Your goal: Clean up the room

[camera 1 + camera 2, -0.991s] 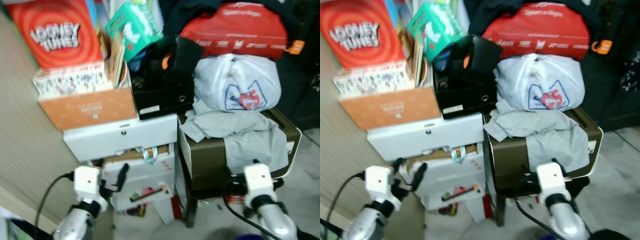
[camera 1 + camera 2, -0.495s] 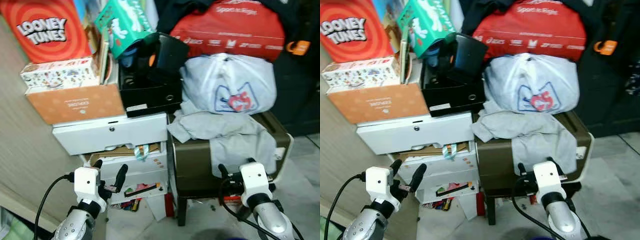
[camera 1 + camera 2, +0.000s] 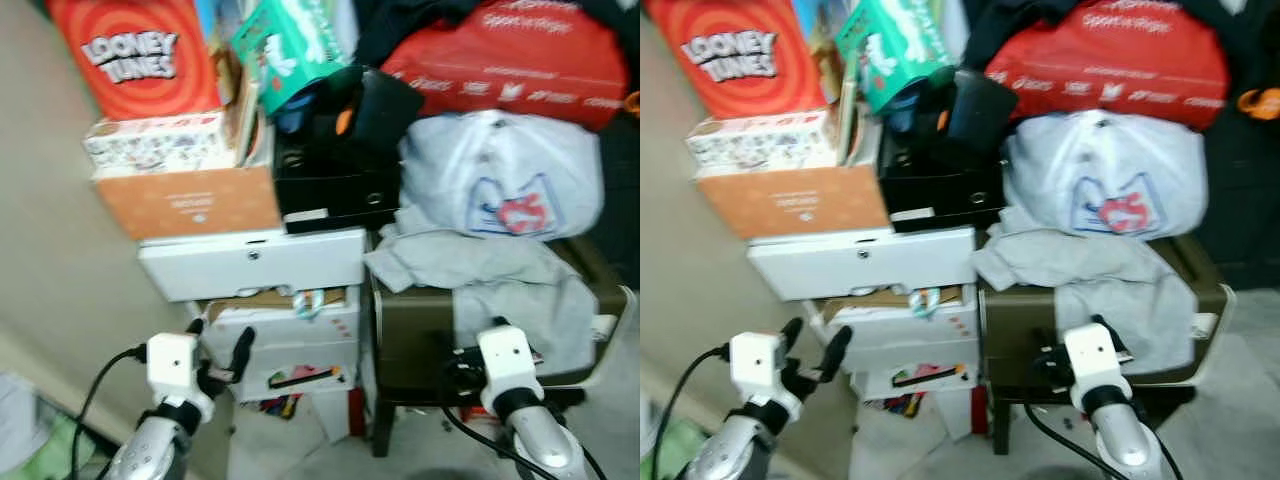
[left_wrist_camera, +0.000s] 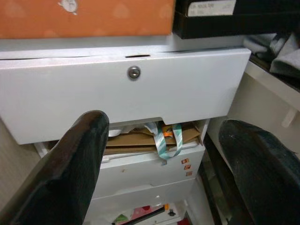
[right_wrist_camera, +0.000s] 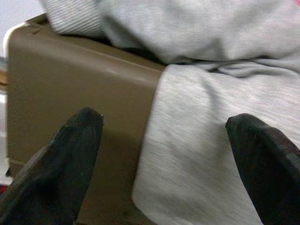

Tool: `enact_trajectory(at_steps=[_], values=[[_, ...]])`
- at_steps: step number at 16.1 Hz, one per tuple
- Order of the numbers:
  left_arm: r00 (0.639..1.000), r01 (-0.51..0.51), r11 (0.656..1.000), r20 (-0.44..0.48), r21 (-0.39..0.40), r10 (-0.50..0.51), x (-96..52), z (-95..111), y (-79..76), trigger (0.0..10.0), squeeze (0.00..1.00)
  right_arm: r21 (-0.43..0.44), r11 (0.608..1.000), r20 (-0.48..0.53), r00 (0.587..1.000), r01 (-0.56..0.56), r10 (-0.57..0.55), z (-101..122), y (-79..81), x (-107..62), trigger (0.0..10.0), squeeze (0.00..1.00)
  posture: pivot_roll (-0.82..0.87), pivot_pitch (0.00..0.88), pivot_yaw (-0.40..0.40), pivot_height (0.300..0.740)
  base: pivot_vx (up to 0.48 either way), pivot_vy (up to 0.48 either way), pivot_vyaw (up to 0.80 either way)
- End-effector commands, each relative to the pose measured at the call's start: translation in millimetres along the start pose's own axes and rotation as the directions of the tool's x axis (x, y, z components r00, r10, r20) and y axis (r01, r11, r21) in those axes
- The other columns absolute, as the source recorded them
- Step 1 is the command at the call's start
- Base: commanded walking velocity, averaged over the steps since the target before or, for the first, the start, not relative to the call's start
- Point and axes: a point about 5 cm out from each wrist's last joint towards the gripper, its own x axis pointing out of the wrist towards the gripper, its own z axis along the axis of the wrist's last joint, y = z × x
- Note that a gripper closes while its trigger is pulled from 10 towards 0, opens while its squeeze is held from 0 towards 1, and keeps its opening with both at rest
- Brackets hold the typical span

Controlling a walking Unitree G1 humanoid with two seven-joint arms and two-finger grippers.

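Observation:
A grey garment hangs over a brown box on the right, with a white plastic bag and a red bag piled above it. My right gripper is open, low in front of the brown box and the hanging grey cloth, apart from both. My left gripper is open too, facing the white drawer unit, whose lower drawer is stuffed with papers and a teal ribbon. Neither holds anything.
On the drawer unit sit an orange box, a Looney Tunes box, a green box and a black box. Small litter lies on the floor under the drawers. A beige wall closes the left side.
The whole picture has shifted and blurred, so the camera has moved. Both grippers remain open and low in front of the stack, holding nothing.

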Motion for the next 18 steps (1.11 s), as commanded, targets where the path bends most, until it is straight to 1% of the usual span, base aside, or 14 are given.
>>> enact_trajectory(at_steps=[1, 5, 9, 11, 14, 15, 16, 18], values=[[1.000, -0.016, 1.000, -0.003, 0.014, 0.016, -2.3, 1, 6.3, 10.0, 0.00, 0.004, 1.000, 0.022, 1.000, -0.016, 0.015, 5, 3.6, 2.6, 10.0, 0.00, -0.20, 0.000, 0.074, 0.740, 0.000, 0.000, 0.54], [1.000, -0.013, 1.000, 0.000, 0.016, 0.013, -1.5, 2, 5.8, 10.0, 0.00, 0.000, 1.000, 0.027, 0.999, -0.021, 0.021, 7, 4.5, 4.3, 10.0, 0.00, -0.20, 0.000, 0.074, 0.740, 0.000, 0.000, 0.55], [0.999, -0.033, 0.999, 0.006, 0.016, 0.033, -2.6, 3, 6.6, 10.0, 0.00, 0.001, 1.000, 0.033, 0.999, -0.018, 0.017, 9, 3.1, 4.9, 10.0, 0.00, -0.19, 0.000, 0.070, 0.740, 0.000, 0.000, 0.56], [0.999, -0.045, 0.999, 0.015, 0.016, 0.045, -2.3, 3, 6.2, 10.0, 0.00, 0.003, 1.000, 0.041, 0.999, -0.023, 0.022, 11, 3.0, 7.8, 10.0, 0.00, -0.19, 0.000, 0.063, 0.740, 0.000, 0.000, 0.22], [0.997, -0.076, 0.997, 0.034, 0.005, 0.076, -4.1, 5, 2.7, 10.0, 0.00, -0.014, 0.998, 0.053, 0.997, -0.058, 0.058, 17, 1.2, 17.0, 10.0, 0.00, -0.14, 0.000, 0.001, 0.740, 0.000, 0.000, 0.00], [0.996, -0.083, 0.997, 0.037, 0.002, 0.083, -5.0, 5, 2.6, 10.0, 0.00, -0.018, 0.998, 0.054, 0.996, -0.066, 0.067, 18, 1.4, 18.4, 10.0, 0.00, -0.14, 0.000, 0.001, 0.740, 0.000, 0.000, 0.00], [0.990, -0.133, 0.991, 0.052, -0.005, 0.133, -10.0, 5, 4.4, 10.0, 0.00, -0.031, 0.993, 0.066, 0.991, -0.112, 0.114, 23, 6.2, 28.8, 10.0, 0.00, -0.10, 0.000, -0.044, 0.740, 0.000, 0.000, 0.00], [0.984, -0.170, 0.985, 0.059, -0.010, 0.170, -15.6, 5, 4.9, 10.0, 0.00, -0.043, 0.987, 0.086, 0.983, -0.158, 0.161, 30, 14.3, 38.3, 10.0, 0.00, -0.08, 0.000, -0.068, 0.740, 0.000, 0.000, 0.00]])
